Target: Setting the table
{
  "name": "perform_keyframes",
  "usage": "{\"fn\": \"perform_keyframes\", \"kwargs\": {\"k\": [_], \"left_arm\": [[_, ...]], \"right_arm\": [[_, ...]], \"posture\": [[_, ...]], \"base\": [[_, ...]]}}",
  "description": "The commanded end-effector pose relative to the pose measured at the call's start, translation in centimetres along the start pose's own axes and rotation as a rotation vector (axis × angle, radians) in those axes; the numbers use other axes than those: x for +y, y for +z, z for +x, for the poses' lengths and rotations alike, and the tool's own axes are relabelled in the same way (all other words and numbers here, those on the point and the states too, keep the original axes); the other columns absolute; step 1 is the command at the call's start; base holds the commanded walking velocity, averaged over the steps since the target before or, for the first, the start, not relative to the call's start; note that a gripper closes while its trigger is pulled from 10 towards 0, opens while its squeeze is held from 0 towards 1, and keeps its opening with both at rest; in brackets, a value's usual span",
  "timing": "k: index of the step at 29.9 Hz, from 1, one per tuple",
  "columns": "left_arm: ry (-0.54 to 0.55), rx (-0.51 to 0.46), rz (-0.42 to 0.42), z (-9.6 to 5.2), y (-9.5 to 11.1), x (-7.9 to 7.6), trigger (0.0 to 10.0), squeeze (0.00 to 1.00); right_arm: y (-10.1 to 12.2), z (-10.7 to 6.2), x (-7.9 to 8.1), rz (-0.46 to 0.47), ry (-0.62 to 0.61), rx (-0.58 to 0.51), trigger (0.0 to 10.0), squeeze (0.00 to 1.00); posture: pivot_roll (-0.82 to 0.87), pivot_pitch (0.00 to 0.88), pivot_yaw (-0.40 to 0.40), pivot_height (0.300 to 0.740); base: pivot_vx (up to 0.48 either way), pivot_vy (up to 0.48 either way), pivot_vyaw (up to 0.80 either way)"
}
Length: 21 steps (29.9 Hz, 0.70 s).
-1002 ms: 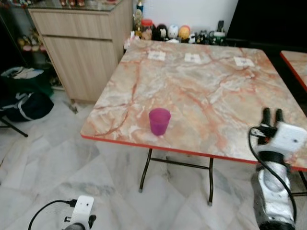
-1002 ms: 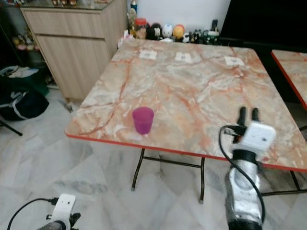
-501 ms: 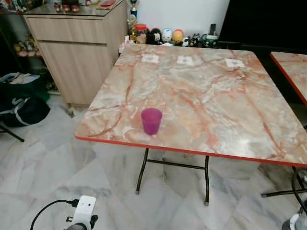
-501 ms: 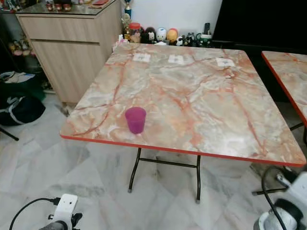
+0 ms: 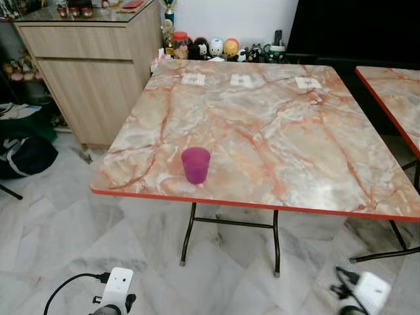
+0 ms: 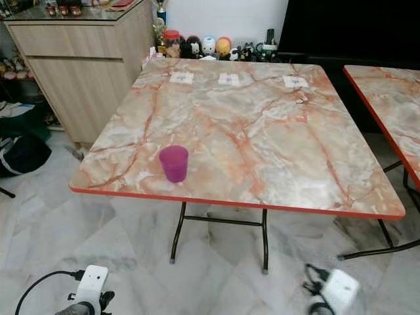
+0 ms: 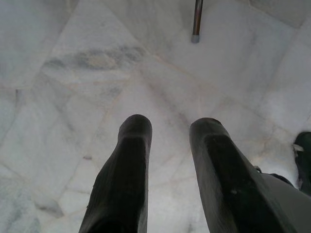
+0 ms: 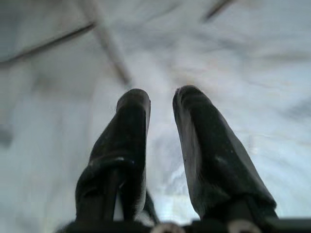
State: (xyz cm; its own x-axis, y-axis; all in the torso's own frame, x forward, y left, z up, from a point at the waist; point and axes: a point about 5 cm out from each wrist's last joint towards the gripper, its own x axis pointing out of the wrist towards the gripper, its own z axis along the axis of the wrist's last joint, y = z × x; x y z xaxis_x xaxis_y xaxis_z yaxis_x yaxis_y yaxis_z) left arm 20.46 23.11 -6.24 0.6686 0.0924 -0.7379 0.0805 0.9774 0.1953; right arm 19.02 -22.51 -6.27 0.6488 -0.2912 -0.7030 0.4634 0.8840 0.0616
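Purple cup (image 5: 195, 164) stands upright on the marble-topped bench (image 5: 282, 131), left of centre in the left eye frame, close to the bench's near red edge and toward its near-left corner. No other tableware on the bench; three small white cards (image 5: 241, 80) lie in a row along its far side, with a line of figurines (image 5: 216, 47) behind them against the wall. A wooden cabinet (image 5: 92, 72) fills the upper left of the frame.

Left tool (image 7: 167, 141): hanging low over the tiled floor (image 5: 59, 223), fingers parted with a clear gap, nothing between them. Its wrist housing sits at the bottom left of the eye frames.

Right tool (image 8: 160, 111): also low and pointed at the floor, fingers parted by a narrower gap, empty. Picture blurred. Its white housing sits at the bottom right of the eye frames.

Key relation: cup lies above and forward of both tools, up on the bench, while both hang beneath bench level. In the frame the cup sits nearer the left arm's column than the right's, so judged the left arm has the shorter reach. Cup is round with a vertical axis; a side approach from the near edge looks open.
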Motion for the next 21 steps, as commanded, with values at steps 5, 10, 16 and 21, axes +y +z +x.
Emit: {"fn": "perform_keyframes", "kwargs": {"k": [5, 10, 16, 21], "left_arm": [[0.007, -0.003, 0.003, 0.0, 0.1, 0.2, 10.0, 0.0], [0.018, -0.006, 0.005, 0.0, 0.1, 0.6, 10.0, 0.0], [0.018, -0.05, 0.046, -0.1, 0.7, 1.1, 10.0, 0.0], [0.019, -0.169, 0.03, -0.1, 2.4, 1.7, 10.0, 0.0]], "right_arm": [[-4.7, -0.7, 0.4, -0.279, 0.097, 0.197, 10.0, 0.0], [-6.0, -1.1, 0.7, -0.355, 0.171, 0.25, 10.0, 0.0], [-5.6, -1.0, 1.6, -0.29, 0.173, 0.199, 10.0, 0.0], [-6.6, -1.4, 1.8, -0.314, 0.185, 0.233, 10.0, 0.0]], "posture": [[0.05, 0.0, -0.027, 0.74], [0.07, 0.0, -0.027, 0.74], [0.07, 0.0, -0.02, 0.74], [0.09, 0.0, -0.019, 0.74]], "base": [[0.0, 0.0, 0.0], [0.0, 0.0, 0.0], [0.0, 0.0, 0.0], [0.0, 0.0, 0.0]]}}
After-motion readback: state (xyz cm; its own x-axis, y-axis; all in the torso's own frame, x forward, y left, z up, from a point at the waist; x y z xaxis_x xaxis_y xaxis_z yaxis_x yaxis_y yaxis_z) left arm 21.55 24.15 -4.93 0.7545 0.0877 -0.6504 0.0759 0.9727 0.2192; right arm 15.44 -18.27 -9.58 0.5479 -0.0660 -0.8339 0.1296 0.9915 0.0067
